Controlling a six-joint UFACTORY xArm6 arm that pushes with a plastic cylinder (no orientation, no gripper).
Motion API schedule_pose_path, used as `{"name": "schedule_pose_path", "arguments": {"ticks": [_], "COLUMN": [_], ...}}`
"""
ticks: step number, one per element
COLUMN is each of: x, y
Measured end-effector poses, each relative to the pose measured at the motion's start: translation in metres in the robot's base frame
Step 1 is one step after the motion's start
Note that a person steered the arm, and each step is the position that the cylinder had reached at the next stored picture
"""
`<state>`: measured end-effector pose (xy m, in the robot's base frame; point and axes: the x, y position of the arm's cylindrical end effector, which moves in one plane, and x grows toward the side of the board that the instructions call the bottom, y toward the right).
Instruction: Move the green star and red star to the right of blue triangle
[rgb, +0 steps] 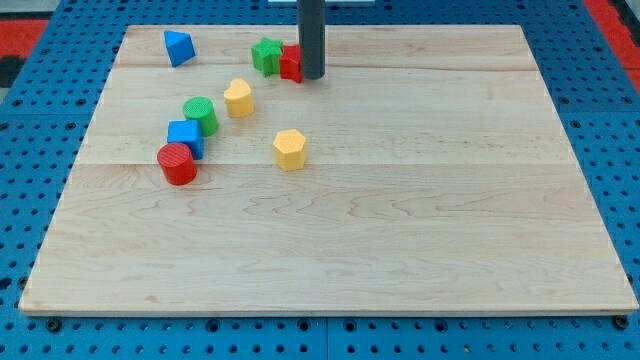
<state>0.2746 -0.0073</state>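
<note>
My tip: a bare rod with nothing to grasp, planted at the board's top edge.
Red star: touching my tip's left side.
Green star: pressed against the red one's left.
Blue triangle: well left, near the top-left corner.

No legible text, label, brand, number or sign observed on the desk, on any coloured block, or on the surrounding blue perforated surface.
</note>
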Motion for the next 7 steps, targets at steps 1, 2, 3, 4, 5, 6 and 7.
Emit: {"name": "schedule_pose_path", "arguments": {"ticks": [1,2,3,4,5,6,7], "x": [-0.008,-0.024,-0.045,-0.003,0.003,0.003,0.010], "y": [0.024,0.039,0.057,0.051,0.012,-0.015,-0.017]}}
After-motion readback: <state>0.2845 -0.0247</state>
